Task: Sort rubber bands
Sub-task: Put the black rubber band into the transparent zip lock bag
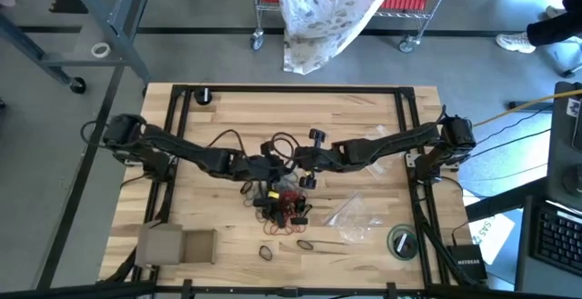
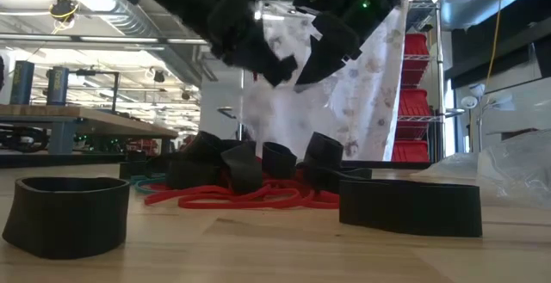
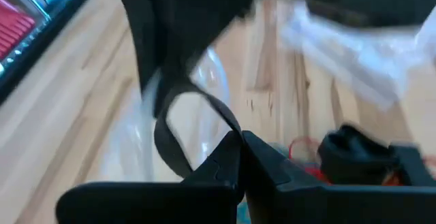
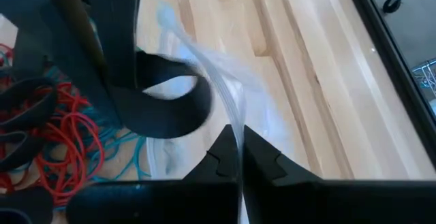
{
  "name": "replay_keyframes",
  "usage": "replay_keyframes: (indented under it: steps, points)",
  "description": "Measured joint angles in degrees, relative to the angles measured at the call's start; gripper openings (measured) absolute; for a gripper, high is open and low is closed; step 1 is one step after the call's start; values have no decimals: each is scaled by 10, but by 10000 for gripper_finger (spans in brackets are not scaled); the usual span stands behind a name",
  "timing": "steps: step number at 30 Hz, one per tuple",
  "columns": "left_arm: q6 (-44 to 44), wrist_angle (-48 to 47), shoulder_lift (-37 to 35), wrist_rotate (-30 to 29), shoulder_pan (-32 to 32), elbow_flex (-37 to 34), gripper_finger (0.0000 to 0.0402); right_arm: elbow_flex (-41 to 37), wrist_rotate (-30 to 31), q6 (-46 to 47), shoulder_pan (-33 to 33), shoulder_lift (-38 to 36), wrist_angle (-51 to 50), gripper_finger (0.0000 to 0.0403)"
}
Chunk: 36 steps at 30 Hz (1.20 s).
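A pile of rubber bands (image 1: 284, 206), red, teal and black, lies on the table's middle near part; the red ones (image 2: 241, 199) show in the low view, too. Both arms meet just above and behind it. My left gripper (image 1: 271, 165) is shut on a wide black rubber band (image 3: 167, 132). My right gripper (image 1: 307, 160) is shut on a clear plastic bag (image 4: 197, 54), whose sheet runs away from its fingers. The black band (image 4: 170, 108) hangs right beside that bag. Whether the band is inside the bag, I cannot tell. My left gripper pinches the black band's loop at one spot on its strip (image 3: 226, 125) between its two fingertips, slanting down from the table's left. The rest of the loop stands out beyond the fingers, lifted clear of the table. My right gripper pinches a thin edge of the clear bag (image 4: 236, 132) between its two fingertips, slanting down from the table's right. The film stretches away from the fingers, lifted off the table; one layer or several, I cannot tell.
Loose black bands (image 1: 265, 254) (image 1: 305, 243) lie near the front edge, large in the low view (image 2: 69, 214). Another clear bag (image 1: 350, 213) lies right of the pile. A cardboard box (image 1: 177, 244) sits front left, a green tape roll (image 1: 402, 242) front right.
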Motion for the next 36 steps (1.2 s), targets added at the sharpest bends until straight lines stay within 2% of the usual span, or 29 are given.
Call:
replay_keyframes:
  steps: [4,9,13,17,25,28,31,36]
  points:
    - [-30,-6,0,5,5,0,0,0,-15,-1,0,0,0,0]
    - [-49,-15,0,120,24,0,0,0,-15,-5,0,0,6,0]
    - [-46,-18,0,158,35,0,0,-1,-23,-9,0,0,36,0]
    - [-77,-32,0,160,51,0,0,-1,-41,-19,4,0,45,0]
    - [-229,-19,-2,157,84,0,0,-1,-43,-31,28,0,45,0]
    - [-255,-6,-2,156,86,0,0,-1,-34,-24,28,0,42,0]
    - [-275,-12,-5,137,86,-1,0,-1,-9,-11,27,-3,36,0]
    - [-298,-36,-7,77,85,0,0,-1,-34,-6,27,-12,32,0]
